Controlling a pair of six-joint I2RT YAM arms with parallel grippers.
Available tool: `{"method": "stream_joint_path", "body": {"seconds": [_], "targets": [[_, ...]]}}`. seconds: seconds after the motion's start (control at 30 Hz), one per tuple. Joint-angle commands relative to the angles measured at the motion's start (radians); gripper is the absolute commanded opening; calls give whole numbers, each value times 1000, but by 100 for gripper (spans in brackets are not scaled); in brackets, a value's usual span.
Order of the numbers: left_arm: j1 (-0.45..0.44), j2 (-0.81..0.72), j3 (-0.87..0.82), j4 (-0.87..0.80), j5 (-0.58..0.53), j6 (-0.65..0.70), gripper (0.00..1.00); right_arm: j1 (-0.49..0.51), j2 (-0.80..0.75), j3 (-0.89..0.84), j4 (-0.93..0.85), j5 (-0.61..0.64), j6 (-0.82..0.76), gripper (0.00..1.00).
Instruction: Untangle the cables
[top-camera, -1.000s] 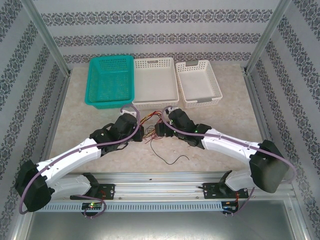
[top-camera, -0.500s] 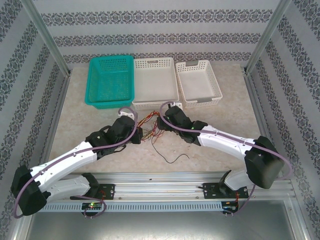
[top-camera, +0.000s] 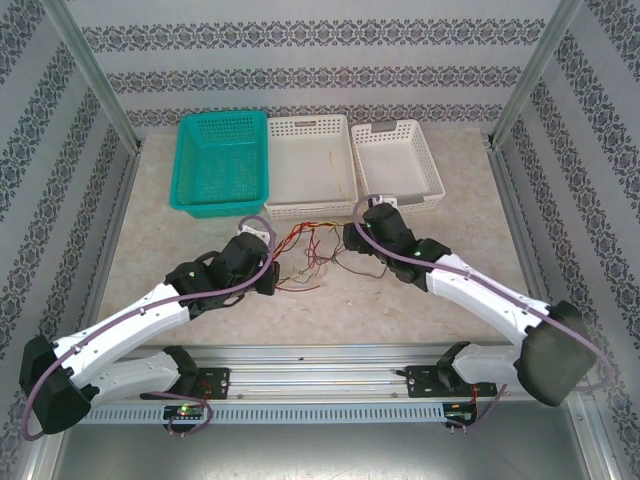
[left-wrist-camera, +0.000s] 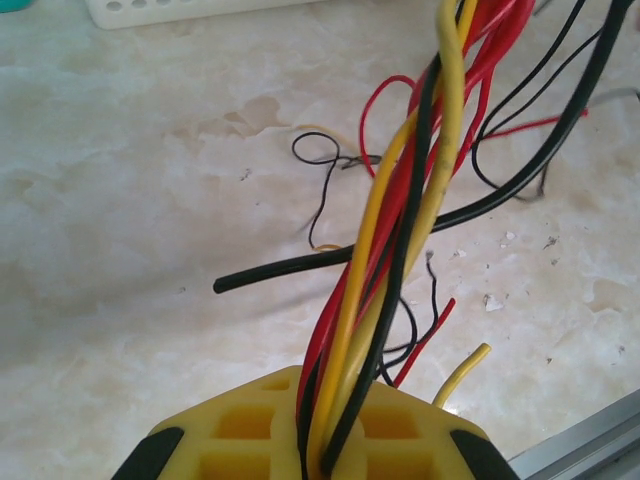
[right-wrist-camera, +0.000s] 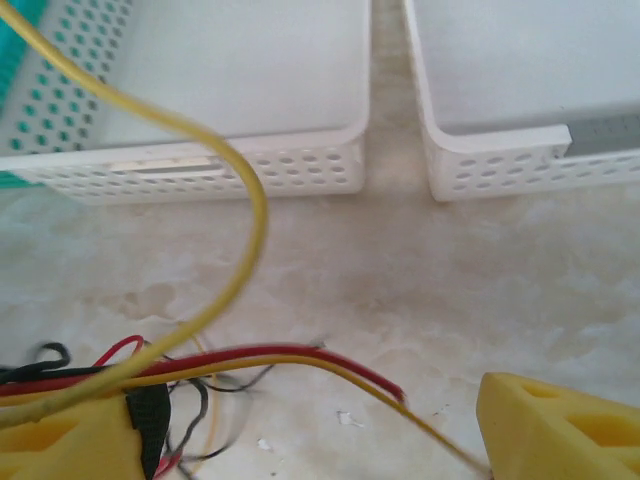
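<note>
The right gripper had swung right, stretching the cables out over the table. Its jaws stood wide, with wires crossing between them. The left gripper was clamped on the cables.

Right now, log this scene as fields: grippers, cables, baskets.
left gripper: shut on a twisted bundle of cables
right gripper: open, red and yellow cables passing between its fingers
cables: tangled between both grippers, loose ends on the table
baskets: teal basket, middle white basket, right white basket, in a row at the far edge
</note>
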Motion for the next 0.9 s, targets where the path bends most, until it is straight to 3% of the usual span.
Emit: {"method": "stream_joint_path", "body": {"seconds": [0.0, 0.17, 0.5, 0.87], "targets": [[-9, 15, 33, -21, 5, 21, 0, 17, -58, -39, 45, -157, -44, 81], [-9, 74, 52, 29, 27, -1, 0, 63, -120, -105, 115, -288, -34, 82], [-9, 71, 33, 138, 176, -63, 0, 114, -116, -187, 172, -240, -30, 83], [-10, -11, -46, 224, 294, -150, 0, 120, 55, -184, 305, -248, -28, 83]]}}
